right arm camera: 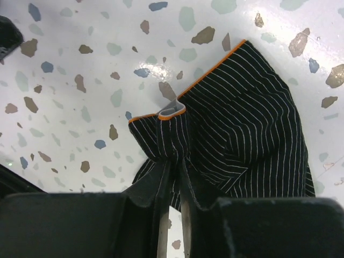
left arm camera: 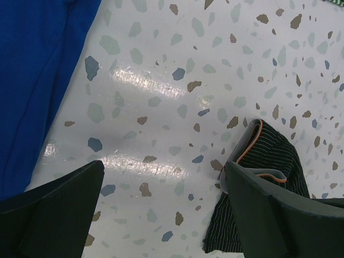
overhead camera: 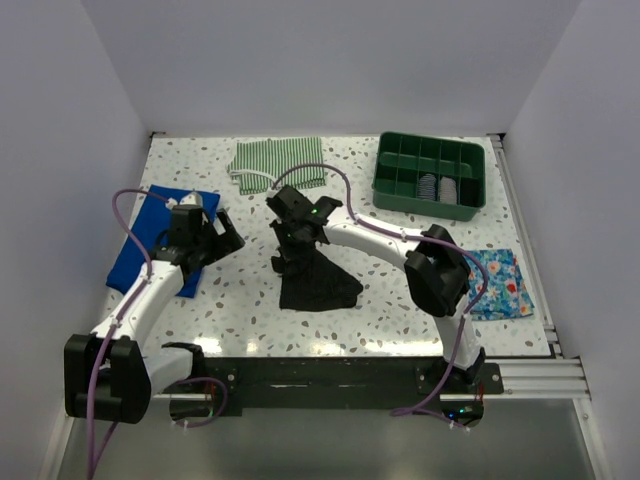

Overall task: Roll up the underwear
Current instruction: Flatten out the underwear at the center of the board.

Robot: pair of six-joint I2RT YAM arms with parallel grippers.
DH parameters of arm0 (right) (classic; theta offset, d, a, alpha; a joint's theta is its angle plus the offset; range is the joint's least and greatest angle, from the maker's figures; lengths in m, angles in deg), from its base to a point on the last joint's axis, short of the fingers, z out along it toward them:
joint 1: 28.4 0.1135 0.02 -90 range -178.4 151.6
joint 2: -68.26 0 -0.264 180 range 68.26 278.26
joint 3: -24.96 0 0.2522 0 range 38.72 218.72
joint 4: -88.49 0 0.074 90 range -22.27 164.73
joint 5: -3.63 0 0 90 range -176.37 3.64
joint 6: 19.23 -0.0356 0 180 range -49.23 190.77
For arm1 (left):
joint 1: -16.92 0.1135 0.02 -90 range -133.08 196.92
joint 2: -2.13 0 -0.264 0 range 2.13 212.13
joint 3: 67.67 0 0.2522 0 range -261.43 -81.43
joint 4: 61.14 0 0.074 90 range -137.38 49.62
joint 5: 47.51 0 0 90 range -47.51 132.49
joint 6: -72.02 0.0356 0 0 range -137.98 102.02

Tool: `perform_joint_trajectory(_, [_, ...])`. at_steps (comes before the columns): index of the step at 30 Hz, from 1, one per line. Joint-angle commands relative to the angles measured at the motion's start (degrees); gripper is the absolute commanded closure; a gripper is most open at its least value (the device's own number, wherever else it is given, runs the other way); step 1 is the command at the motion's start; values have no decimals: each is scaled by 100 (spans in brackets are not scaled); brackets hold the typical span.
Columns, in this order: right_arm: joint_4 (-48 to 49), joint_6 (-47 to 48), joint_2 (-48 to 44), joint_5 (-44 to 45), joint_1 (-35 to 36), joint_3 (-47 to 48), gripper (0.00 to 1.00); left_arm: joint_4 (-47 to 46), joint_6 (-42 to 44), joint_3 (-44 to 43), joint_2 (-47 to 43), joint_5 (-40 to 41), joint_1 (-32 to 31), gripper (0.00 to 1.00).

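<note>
Underwear point(overhead camera: 318, 280) pinched by your right gripper point(overhead camera: 287, 256)

Your black pinstriped underwear, trimmed in orange, lies crumpled near the middle of the table point(overhead camera: 400, 310), spreading toward the near edge. Its far end is gathered into a pleat, and your right gripper has that pleat between its fingers point(right arm camera: 145, 204), jaws nearly closed on the fabric. Your left gripper point(overhead camera: 215, 235) hovers to the left of the garment, jaws spread wide and holding nothing, just beside the blue cloth point(overhead camera: 150, 245). Further out, you have a green-and-white striped cloth point(overhead camera: 278, 160) at the far edge, a green tray point(overhead camera: 425, 208) at the far right, and a floral cloth point(overhead camera: 497, 283) on the right
</note>
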Motion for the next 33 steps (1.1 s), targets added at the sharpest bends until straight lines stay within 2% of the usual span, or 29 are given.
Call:
perform_joint_trajectory(1, [299,-48,-233,-192,-19,36,84,-25,90,-75,-81,-74,49,0])
perform_joint_trajectory(7, [395,-4,-259,-271,-63,-26,85,-43,90,-57,-72,-118,49,0])
perform_joint_trajectory(9, [491,-22,-286,-350,-55,-78,82,-52,81,-48,-55,-118,49,0])
perform_joint_trajectory(13, [483,-39,-268,-350,-63,-52,90,-52,90,-48,-46,-153,58,0])
perform_joint_trajectory(16, [650,-83,-365,-377,-63,-209,87,-52,90,-66,-46,-180,49,0])
perform_joint_trajectory(19, [677,-162,-452,-394,-90,-289,89,-52,107,-83,-37,-180,49,0])
perform_joint_trajectory(22, [808,-276,-602,-403,-125,-464,94,-43,99,-49,-55,-188,49,0])
perform_joint_trajectory(23, [922,-320,-698,-429,-177,-526,99,-78,90,-31,-46,-206,49,0])
perform_joint_trajectory(26, [1247,-514,-804,-841,-344,-790,97,-104,81,-22,16,-285,49,0])
perform_joint_trajectory(27, [1292,-558,-822,-973,-379,-825,100,-104,90,-31,24,-285,49,0])
perform_joint_trajectory(33, [1573,-725,-918,-1422,-555,-1097,100,-78,81,-31,-28,-320,49,0])
